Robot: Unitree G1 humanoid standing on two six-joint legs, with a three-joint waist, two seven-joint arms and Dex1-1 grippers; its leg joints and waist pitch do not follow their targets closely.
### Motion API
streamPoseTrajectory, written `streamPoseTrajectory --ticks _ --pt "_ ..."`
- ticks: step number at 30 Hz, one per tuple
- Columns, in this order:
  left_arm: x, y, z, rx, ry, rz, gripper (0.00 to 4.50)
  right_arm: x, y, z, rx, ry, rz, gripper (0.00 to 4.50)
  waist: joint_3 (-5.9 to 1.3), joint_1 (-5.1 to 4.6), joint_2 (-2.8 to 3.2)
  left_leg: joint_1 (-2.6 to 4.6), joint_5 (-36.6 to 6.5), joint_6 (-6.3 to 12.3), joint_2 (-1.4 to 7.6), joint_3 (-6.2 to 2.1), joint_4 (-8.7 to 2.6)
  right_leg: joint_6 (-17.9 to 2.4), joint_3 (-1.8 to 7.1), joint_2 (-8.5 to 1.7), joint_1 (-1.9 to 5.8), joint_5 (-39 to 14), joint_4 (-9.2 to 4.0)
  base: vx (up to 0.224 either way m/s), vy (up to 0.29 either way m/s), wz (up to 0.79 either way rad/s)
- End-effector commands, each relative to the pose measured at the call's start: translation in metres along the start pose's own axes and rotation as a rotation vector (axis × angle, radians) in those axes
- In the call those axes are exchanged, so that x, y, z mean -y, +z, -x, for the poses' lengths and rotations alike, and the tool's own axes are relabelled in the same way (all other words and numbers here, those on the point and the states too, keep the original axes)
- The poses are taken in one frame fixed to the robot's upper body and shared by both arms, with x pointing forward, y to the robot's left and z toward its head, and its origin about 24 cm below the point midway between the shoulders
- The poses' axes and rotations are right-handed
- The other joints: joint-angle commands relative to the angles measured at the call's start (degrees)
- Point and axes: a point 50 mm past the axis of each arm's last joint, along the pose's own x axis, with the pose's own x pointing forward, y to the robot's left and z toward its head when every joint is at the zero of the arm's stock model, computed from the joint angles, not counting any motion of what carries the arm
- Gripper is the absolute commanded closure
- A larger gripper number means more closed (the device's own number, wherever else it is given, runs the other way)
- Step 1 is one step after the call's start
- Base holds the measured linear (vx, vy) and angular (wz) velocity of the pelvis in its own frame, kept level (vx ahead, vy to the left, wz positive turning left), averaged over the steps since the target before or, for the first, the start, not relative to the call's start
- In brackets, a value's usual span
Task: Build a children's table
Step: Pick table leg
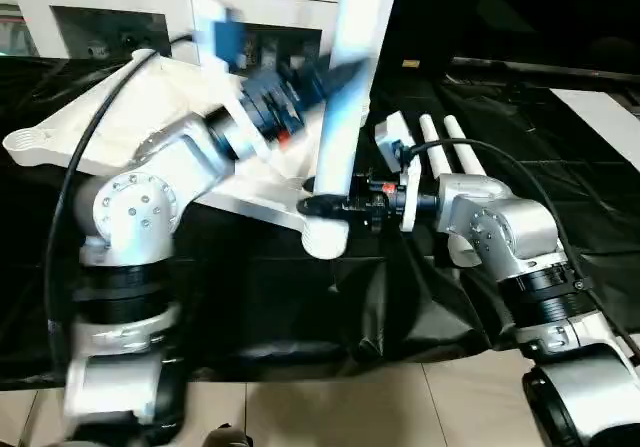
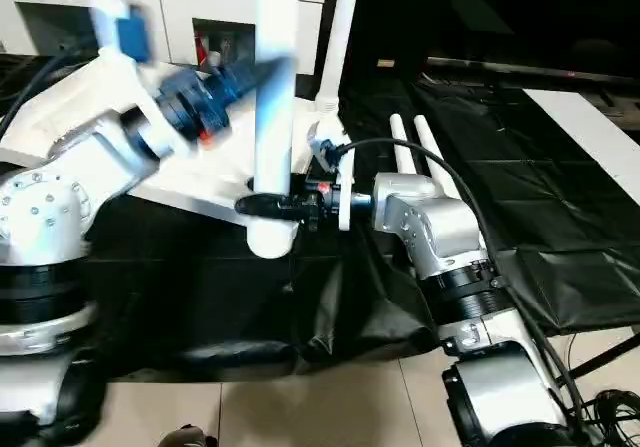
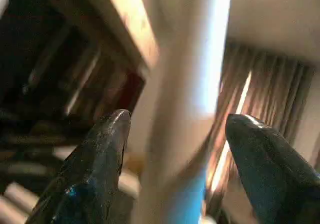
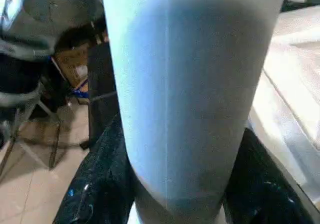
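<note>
Right claw [image 1: 322, 205] clamping upright leg [image 1: 343, 117], left claw [image 3: 175, 149] spread around it

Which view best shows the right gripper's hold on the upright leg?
Right wrist view: the right gripper has a finger on each side of the upright leg. The eye views show that grip small, near the corner socket.

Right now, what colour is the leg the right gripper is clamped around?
White, plain, no pattern. The leg stands upright in the right gripper; the right eye view shows it best.
</note>
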Motion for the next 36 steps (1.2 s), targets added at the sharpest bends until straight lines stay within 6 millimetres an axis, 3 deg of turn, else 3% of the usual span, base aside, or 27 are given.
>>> streamPoseTrajectory --ticks 1,3,8,9,10,11,12,13,14,15,16,17,19,21,22,24,25,26,27,29,30,31,32,33,34,35,36 --pt "-0.003 0.013 -0.001 0.129 0.015 0.029 0.89 0.002 0.009 0.006 0.05 -0.024 0.021 2.62 -4.43 -0.11 0.34 1.17 -10.74 -2.55 0.94 -0.61 -3.93 -10.17 1.96 -3.04 3.09 -8.77 -4.15 0.0 0.0 0.0" --pt "-0.011 0.019 0.005 0.275 0.031 0.137 0.89 0.002 0.011 0.007 0.081 -0.04 0.01 2.62 -4.55 0.02 0.22 1.11 -10.17 -2.32 0.9 -0.7 -3.84 -10.37 1.91 -3.08 3.19 -7.72 -3.98 0.0 0.0 0.0" --pt "-0.017 0.019 0.022 0.421 0.055 0.229 0.89 0.005 0.013 0.012 0.148 -0.11 -0.009 2.62 -4.53 -0.07 0.01 1.08 -9.17 -1.68 1.02 -0.63 -3.84 -11.02 1.9 -3.02 3.17 -6.14 -3.81 0.0 0.0 0.0" --pt "-0.029 0.01 0.031 0.341 0.284 0.083 0.89 0.016 0.01 0.017 0.178 -0.302 0.018 2.62 -4.56 -0.16 -0.04 1.17 -9.4 -1.7 0.97 -0.56 -3.81 -10.63 1.88 -2.94 3.13 -6.62 -3.88 0.0 0.0 0.0" --pt "-0.032 0.008 0.033 0.315 0.335 0.043 0.89 0.018 0.01 0.018 0.181 -0.34 0.024 2.62 -4.38 -0.33 0.13 1.26 -9.44 -2.31 1.62 -0.89 -4.27 -8.67 1.93 -3.17 2.71 -7.9 -4.18 0.0 0.0 0.0" --pt "-0.042 -0.001 0.041 0.18 0.508 -0.133 0.89 0.028 0.007 0.023 0.185 -0.506 0.055 2.62 -4.39 -0.56 -0.29 1.35 -10.0 -2.57 1.31 -0.71 -4.2 -7.62 1.88 -2.92 2.83 -9.2 -4.28 0.0 0.0 0.0" --pt "-0.042 -0.001 0.041 0.18 0.508 -0.133 0.89 0.028 0.007 0.023 0.185 -0.506 0.055 2.62 -4.38 -0.71 0.03 1.5 -10.56 -3.46 1.4 -0.83 -4.38 -4.68 1.93 -3.05 2.61 -12.5 -4.53 0.0 0.0 0.0" --pt "-0.051 -0.009 0.056 0.05 0.664 -0.308 0.89 0.032 0.004 0.027 0.207 -0.633 0.121 2.62 -4.49 -0.52 0.9 1.75 -10.9 -4.33 1.33 -0.9 -4.41 -4.27 1.98 -3.14 2.62 -12.79 -4.47 0.0 0.0 0.0" --pt "-0.057 -0.015 0.075 -0.038 0.801 -0.458 0.89 0.032 0.0 0.033 0.229 -0.744 0.207 2.62 -4.4 -0.47 0.8 1.74 -11.24 -4.65 1.86 -1.17 -4.71 -2.86 1.93 -3.41 2.15 -13.42 -5.06 0.0 0.0 0.0" --pt "-0.057 -0.018 0.081 -0.068 0.828 -0.502 0.89 0.03 -0.002 0.034 0.225 -0.773 0.233 2.62 -4.38 -0.83 1.24 1.72 -12.9 -5.8 1.51 -1.2 -4.8 -1.51 1.85 -3.18 2.28 -14.52 -4.67 0.0 0.0 0.0" --pt "-0.059 -0.019 0.092 -0.111 0.899 -0.6 0.89 0.027 -0.006 0.036 0.224 -0.816 0.255 2.62 -4.6 -0.94 1.38 2.02 -13.03 -6.04 1.42 -1.06 -4.57 -1.99 1.92 -3.0 2.18 -12.44 -4.54 0.0 0.0 0.0" --pt "-0.06 -0.02 0.099 -0.134 0.939 -0.649 0.89 0.025 -0.01 0.037 0.232 -0.824 0.238 2.62 -4.67 -0.96 2.02 1.8 -12.32 -5.89 1.33 -1.22 -4.64 -2.66 1.9 -2.72 2.45 -9.3 -4.23 0.0 0.0 0.0" --pt "-0.061 -0.022 0.119 -0.18 1.028 -0.775 0.89 0.019 -0.022 0.041 0.223 -0.883 0.218 2.62 -4.74 -1.13 1.68 1.7 -11.53 -4.84 1.26 -1.22 -4.61 -3.48 1.88 -2.42 2.65 -5.13 -3.99 0.0 0.0 0.0" --pt "-0.061 -0.022 0.119 -0.18 1.028 -0.775 0.89 0.019 -0.022 0.041 0.223 -0.883 0.218 2.62 -4.74 -1.26 1.54 1.74 -11.94 -4.52 1.22 -1.14 -4.63 -4.56 1.88 -2.48 2.64 -4.67 -3.97 0.0 0.0 0.0" --pt "-0.062 -0.025 0.14 -0.203 1.18 -0.808 0.89 0.01 -0.032 0.044 0.24 -0.943 0.231 2.62 -4.47 -1.41 2.46 1.83 -14.25 -4.87 1.41 -1.12 -4.76 -5.6 1.97 -2.39 2.29 -5.5 -4.29 0.0 0.0 0.0" --pt "-0.052 -0.034 0.154 -0.163 1.176 -0.847 0.89 0.003 -0.051 0.05 0.192 -1.05 0.268 2.62 -4.11 -1.65 3.58 1.9 -18.17 -4.89 1.27 -1.38 -5.15 -5.65 1.91 -2.69 2.22 -9.81 -5.09 0.0 0.0 0.0" --pt "-0.048 -0.037 0.156 -0.149 1.157 -0.851 0.89 0.001 -0.056 0.052 0.168 -1.069 0.296 2.62 -4.01 -2.07 2.85 1.69 -18.9 -4.8 1.38 -1.38 -5.25 -5.4 1.86 -2.76 2.52 -11.1 -5.43 0.0 0.0 0.0" --pt "-0.042 -0.043 0.158 -0.126 1.143 -0.842 0.89 -0.001 -0.066 0.055 0.133 -1.094 0.299 2.62 -4.09 -2.33 2.78 1.83 -20.45 -4.29 1.14 -1.3 -5.14 -5.09 2.02 -2.56 2.38 -14.92 -5.65 0.0 0.0 0.0" --pt "-0.04 -0.045 0.159 -0.119 1.14 -0.838 0.89 -0.002 -0.069 0.055 0.123 -1.101 0.297 2.62 -4.22 -2.23 3.37 1.9 -20.49 -4.18 1.14 -1.42 -5.11 -5.28 2.1 -2.65 2.31 -14.92 -5.61 0.0 0.0 0.0" --pt "-0.036 -0.053 0.161 -0.088 1.137 -0.78 0.89 -0.002 -0.076 0.055 0.13 -1.08 0.235 2.62 -4.02 -2.63 3.38 1.71 -22.44 -3.64 1.09 -1.44 -5.23 -5.15 2.09 -2.55 2.23 -16.62 -5.94 0.0 0.0 0.0" --pt "-0.035 -0.057 0.162 -0.072 1.141 -0.75 0.89 -0.003 -0.079 0.055 0.154 -1.07 0.193 2.62 -3.9 -2.51 3.83 -0.66 -23.25 0.46 0.64 -3.33 -6.67 -5.2 -0.34 -3.72 4.21 -18.11 -5.74 -0.023 -0.012 0.18" --pt "-0.035 -0.061 0.163 -0.076 1.145 -0.762 0.89 -0.003 -0.079 0.053 0.175 -1.066 0.174 2.62 -3.91 -2.99 3.42 -1.42 -22.75 3.66 0.1 -4.55 -6.2 -6.2 -1.58 -4.74 4.7 -17.4 -6.13 -0.031 -0.019 0.41" --pt "-0.035 -0.063 0.163 -0.086 1.146 -0.782 0.89 -0.003 -0.078 0.05 0.193 -1.06 0.175 2.62 -3.57 -3.29 4.08 -1.59 -25.99 4.53 -0.15 -5.18 -6.29 -5.67 -2.82 -5.34 5.45 -23.71 -7.15 -0.031 -0.019 0.41" --pt "-0.036 -0.064 0.161 -0.091 1.145 -0.79 0.89 -0.003 -0.076 0.047 0.202 -1.049 0.185 2.62 -3.37 -3.56 3.72 -1.77 -27.84 3.85 -0.22 -5.49 -6.14 -4.64 -3.47 -6.03 6.11 -28.99 -7.68 -0.018 -0.033 0.42" --pt "-0.037 -0.065 0.159 -0.094 1.145 -0.797 0.89 -0.004 -0.075 0.044 0.208 -1.038 0.194 2.62 -2.84 -3.4 4.52 -1.14 -32.47 1.57 -0.32 -5.92 -5.82 -3.06 -4.51 -6.71 6.79 -39.02 -8.88 0.007 -0.041 0.44" --pt "-0.038 -0.066 0.157 -0.098 1.138 -0.796 0.89 -0.004 -0.074 0.039 0.211 -1.014 0.199 2.62 -2.65 -3.49 4.7 -0.78 -34.73 0.78 -0.41 -5.98 -5.53 -2.83 -5.04 -6.83 7.3 -42.71 -9.38 0.007 -0.041 0.44" --pt "-0.04 -0.066 0.155 -0.105 1.131 -0.799 0.89 -0.004 -0.073 0.036 0.206 -1.0 0.197 2.62 -2.07 -3.51 5.06 -0.84 -37.62 0.03 -0.68 -5.95 -5.25 -2.63 -6.33 -6.62 8.31 -48.03 -9.81 0.011 -0.027 0.52"
